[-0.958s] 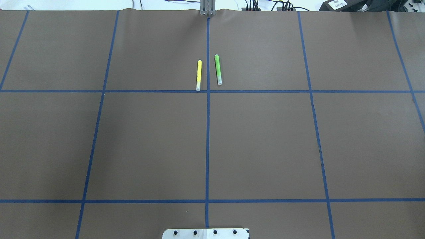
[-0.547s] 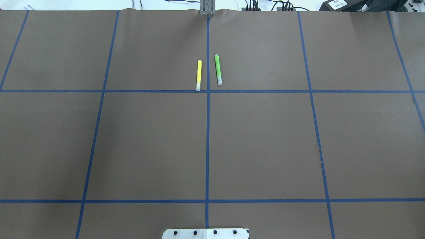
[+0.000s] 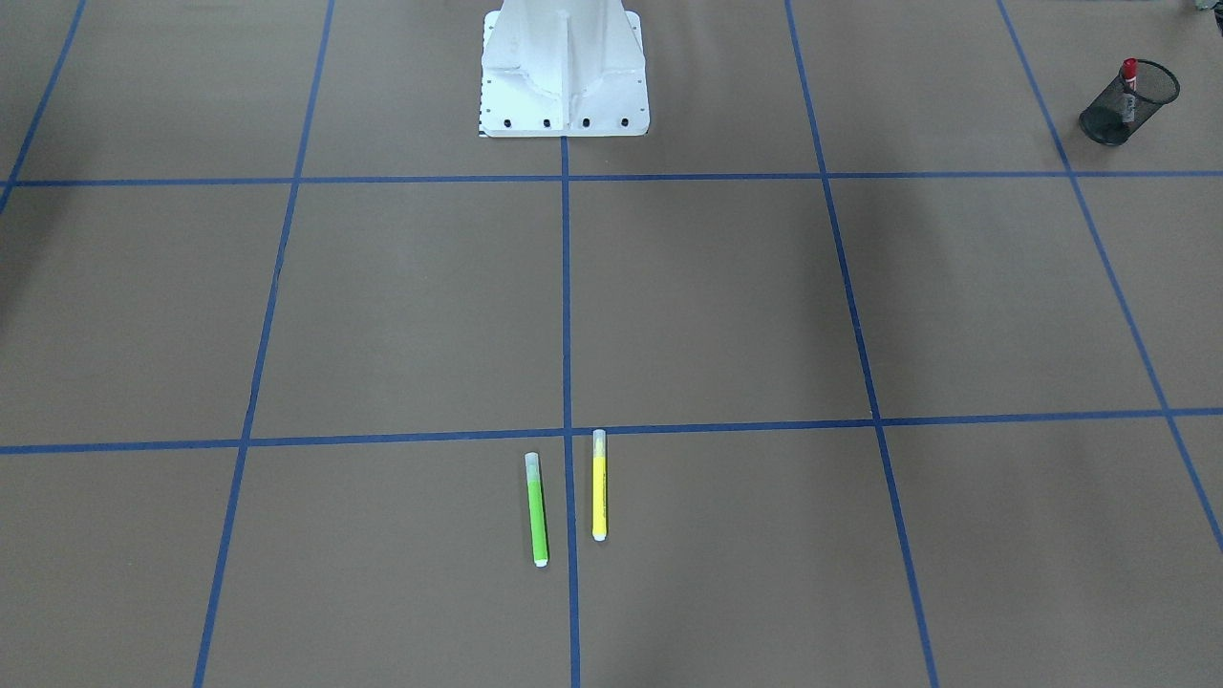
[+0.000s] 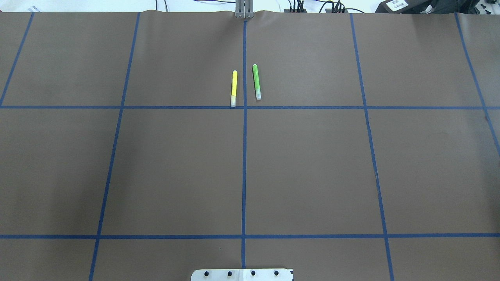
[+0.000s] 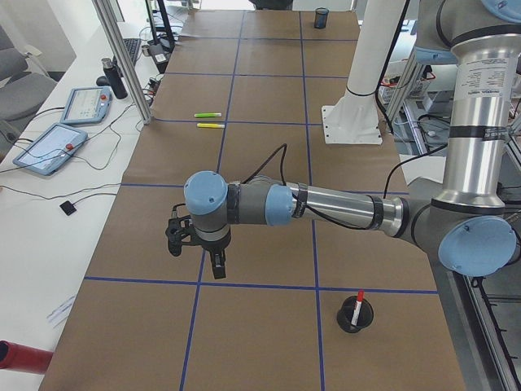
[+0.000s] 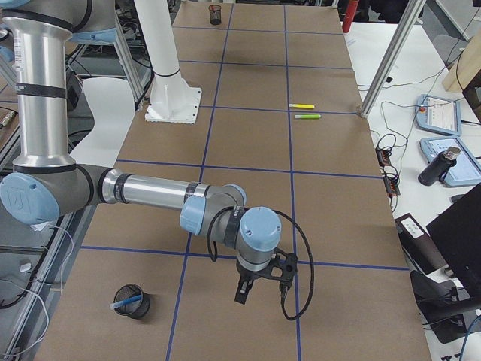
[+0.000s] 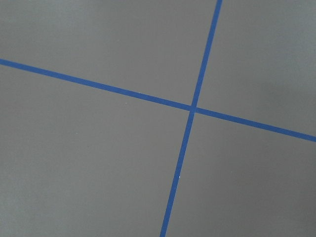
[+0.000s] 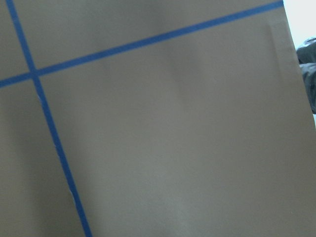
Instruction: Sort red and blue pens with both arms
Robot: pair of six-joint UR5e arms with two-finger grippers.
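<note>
The red pen (image 3: 1129, 72) stands in a black mesh cup (image 3: 1127, 105) near the robot's left end of the table; in the exterior left view the red pen (image 5: 359, 300) sticks out of that cup (image 5: 355, 316). The blue pen (image 6: 126, 304) lies in another mesh cup (image 6: 135, 301) at the right end. My left gripper (image 5: 213, 262) hangs over the brown paper, away from its cup. My right gripper (image 6: 244, 289) does the same at the other end. I cannot tell whether either is open or shut. Both wrist views show mostly paper and blue tape.
A yellow marker (image 4: 234, 88) and a green marker (image 4: 256, 82) lie side by side at the far middle of the table. The white robot base (image 3: 564, 67) stands at the near middle. Tablets (image 5: 49, 148) and cables lie beyond the far edge.
</note>
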